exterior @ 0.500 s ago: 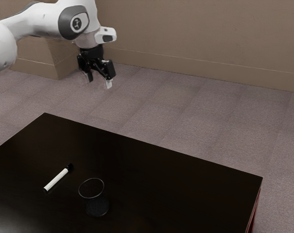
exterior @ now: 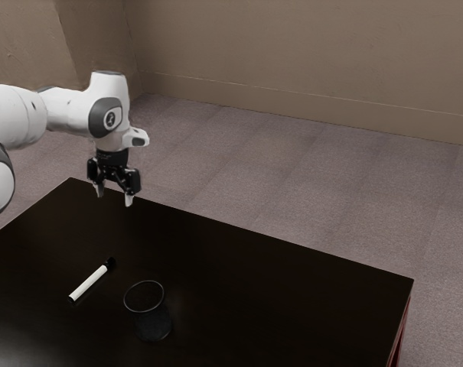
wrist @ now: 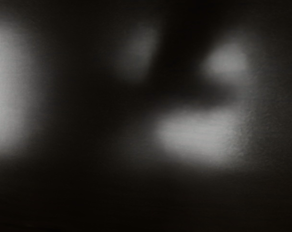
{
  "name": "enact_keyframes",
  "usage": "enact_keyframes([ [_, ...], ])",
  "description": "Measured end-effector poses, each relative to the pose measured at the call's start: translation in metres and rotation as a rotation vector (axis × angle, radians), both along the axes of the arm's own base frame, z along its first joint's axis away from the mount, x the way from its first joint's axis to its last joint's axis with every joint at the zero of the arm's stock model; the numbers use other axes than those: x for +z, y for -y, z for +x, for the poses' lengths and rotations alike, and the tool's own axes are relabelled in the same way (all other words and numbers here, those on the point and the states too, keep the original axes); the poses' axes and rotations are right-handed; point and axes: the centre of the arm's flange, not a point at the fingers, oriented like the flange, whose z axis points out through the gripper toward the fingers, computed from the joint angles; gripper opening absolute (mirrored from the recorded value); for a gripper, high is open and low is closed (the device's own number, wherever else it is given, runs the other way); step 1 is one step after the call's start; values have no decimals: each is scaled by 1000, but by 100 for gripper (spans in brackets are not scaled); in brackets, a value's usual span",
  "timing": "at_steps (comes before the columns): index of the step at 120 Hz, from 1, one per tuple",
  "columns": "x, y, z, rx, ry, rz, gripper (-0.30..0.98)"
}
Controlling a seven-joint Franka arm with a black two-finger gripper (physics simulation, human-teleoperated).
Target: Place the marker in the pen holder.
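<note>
Toward the exterior view's left, the marker [exterior: 88,284] lies slantwise on the table [exterior: 269,275], its black end pointing away from the camera. Next comes the gripper [exterior: 114,196], raised and empty, fingers spread; the reach likely needs lowering toward the camera, closing across the barrel. Rightward in that view, near the marker, stands the cup [exterior: 154,327].

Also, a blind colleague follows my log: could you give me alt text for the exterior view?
A white marker with black ends lies on a dark table near an upright pen holder; a robot arm holds its open, empty hand clear of both.
</note>
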Motion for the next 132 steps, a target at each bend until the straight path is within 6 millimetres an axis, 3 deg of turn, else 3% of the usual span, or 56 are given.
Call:
enact_keyframes([
  [9, -31, 3, -18, 2, -8, -38, 69],
  [26, -55, 32, -67, -47, 13, -75, 69],
  [34, -64, 41, -81, -78, 34, -78, 69],
  [80, -82, 38, -76, -177, 72, -86, 69],
  [132, -100, 37, -104, -191, -75, -134, 68],
])
